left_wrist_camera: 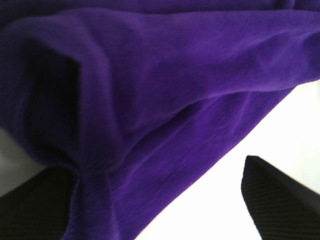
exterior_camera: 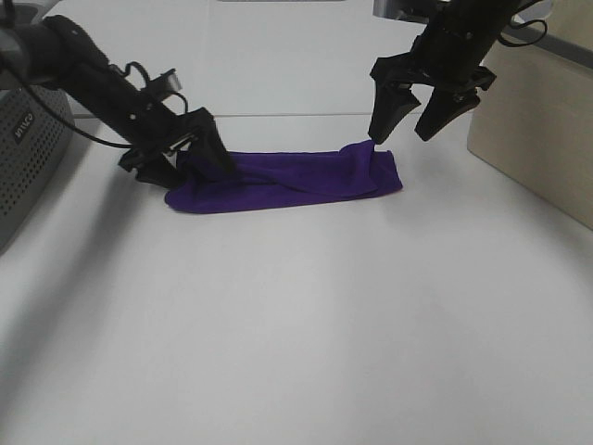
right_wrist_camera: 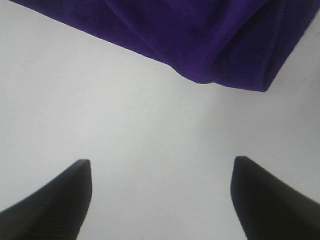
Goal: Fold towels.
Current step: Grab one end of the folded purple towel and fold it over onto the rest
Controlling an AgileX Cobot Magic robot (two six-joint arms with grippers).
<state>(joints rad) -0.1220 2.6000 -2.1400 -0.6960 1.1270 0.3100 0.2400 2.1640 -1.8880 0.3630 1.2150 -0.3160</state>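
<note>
since the white desk (exterior_camera: 296,352) fills most of the high view and is bare around the work, the cloth has room to be laid flat. at its sides stand a pale wooden box (exterior_camera: 547,139) on the right and a grey perforated housing (exterior_camera: 28,158) on the left, both apart from the fabric. the purple towel (exterior_camera: 287,181) lies toward the far middle of the desk as a long narrow band, doubled lengthwise with rumpled ridges along it, so i judge one fold made and a crosswise fold wanting. the left gripper (exterior_camera: 190,165) sits low at the band's left end with its jaws apart; its wrist view shows fabric draped against one finger (left_wrist_camera: 35,205) while the other is over bare desk, so it looks placed to take that end. the right gripper (exterior_camera: 400,137) hangs high over bare desk, short of the right end, jaws spread with nothing between them, the hemmed corner (right_wrist_camera: 235,75) lying ahead of its tips, likely poised to pinch it.
</note>
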